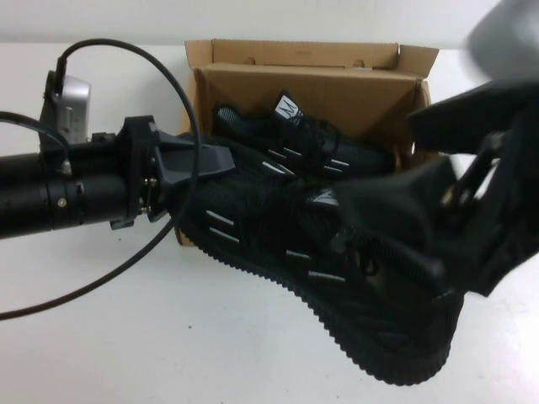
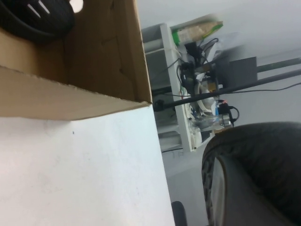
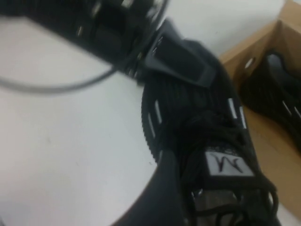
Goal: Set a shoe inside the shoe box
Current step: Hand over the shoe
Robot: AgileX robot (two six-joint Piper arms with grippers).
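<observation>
Gripping the black mesh sneaker (image 1: 337,269) alone, the left hand (image 1: 215,160) risks dropping it outside the brown cardboard box (image 1: 312,80); the right hand (image 1: 438,244) gapes beside.

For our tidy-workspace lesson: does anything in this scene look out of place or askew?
Yes. One shoe hangs tilted in the air above the front of the box, gripped at one end by the left tool; the right tool is over its laces. Its twin lies inside.

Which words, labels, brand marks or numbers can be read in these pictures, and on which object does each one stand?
No words or numbers can be read.
Held shoe, white tongue label: black zigzag logo only, no letters.
Shoe inside the shoe box: same kind of label, too small to read.
</observation>
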